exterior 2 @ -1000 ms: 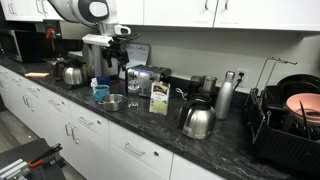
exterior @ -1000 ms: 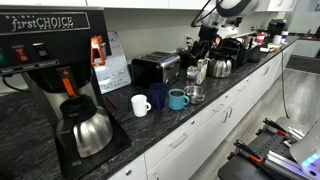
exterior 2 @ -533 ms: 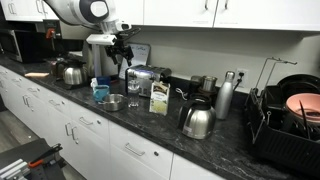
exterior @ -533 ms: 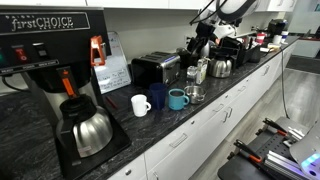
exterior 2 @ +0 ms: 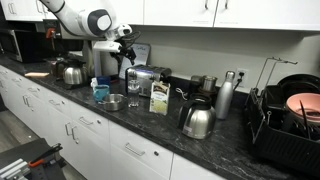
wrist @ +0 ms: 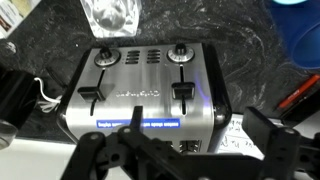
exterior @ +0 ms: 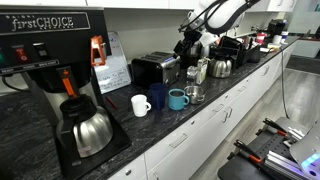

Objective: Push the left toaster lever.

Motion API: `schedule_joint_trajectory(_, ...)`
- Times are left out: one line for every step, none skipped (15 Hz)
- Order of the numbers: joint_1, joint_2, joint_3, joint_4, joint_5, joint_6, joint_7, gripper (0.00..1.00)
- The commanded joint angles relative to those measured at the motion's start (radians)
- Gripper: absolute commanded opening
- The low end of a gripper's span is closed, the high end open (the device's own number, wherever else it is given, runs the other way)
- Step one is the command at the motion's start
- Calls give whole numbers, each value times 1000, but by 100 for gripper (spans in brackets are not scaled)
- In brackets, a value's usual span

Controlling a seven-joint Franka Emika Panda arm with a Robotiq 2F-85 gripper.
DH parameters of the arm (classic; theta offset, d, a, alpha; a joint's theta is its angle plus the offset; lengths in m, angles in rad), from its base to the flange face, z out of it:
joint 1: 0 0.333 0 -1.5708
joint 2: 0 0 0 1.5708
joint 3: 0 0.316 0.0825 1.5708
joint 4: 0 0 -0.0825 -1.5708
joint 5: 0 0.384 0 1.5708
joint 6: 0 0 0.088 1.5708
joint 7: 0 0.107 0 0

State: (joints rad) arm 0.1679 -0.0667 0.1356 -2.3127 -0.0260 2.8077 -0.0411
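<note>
operator: where does the unit stand, and how is the tool set?

tech: wrist view, left to right. a white cable (wrist: 40, 96) lies at the left edge. the toaster (wrist: 150, 100) fills the frame centre on the dark counter (wrist: 240, 50). a blue mug (wrist: 300, 30) sits upper right. the gripper (wrist: 175, 138) hangs over the toaster's near face at the bottom of the frame, jaws spread wide and pinching nothing.

operator: procedure for the press?

tech: target the left lever (wrist: 92, 97), left of centre. shift one fingertip over its black tab, then drive straight along the slot toward the base. a skewed push would likely slip off the tab. keep clear of the right lever (wrist: 183, 92).

operator: clearances?

tech: the cable is near the left side panel. a clear glass (wrist: 110, 15) stands just beyond the toaster, upper left of centre, and the mug is well apart at right. in an exterior view the space above the toaster (exterior: 155, 68) looks open.
</note>
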Motion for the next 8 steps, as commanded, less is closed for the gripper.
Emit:
schedule_joint_trajectory(-8, 79, 8, 59, -43, 93, 4, 100)
schedule_joint_trajectory(-7, 92, 7, 67, -48, 101, 0, 100)
schedule_joint_trajectory(-4, 101, -2, 71, -83, 111, 22, 100)
schedule_joint_trajectory(-6, 79, 7, 52, -39, 83, -1, 100)
schedule_joint_trajectory(-6, 87, 7, 54, -43, 85, 1, 100)
schedule_joint_trajectory(-6, 87, 7, 54, -42, 85, 1, 100)
schedule_joint_trajectory(-6, 86, 7, 54, -42, 85, 1, 100)
schedule_joint_trajectory(-6, 85, 7, 54, -42, 85, 1, 100)
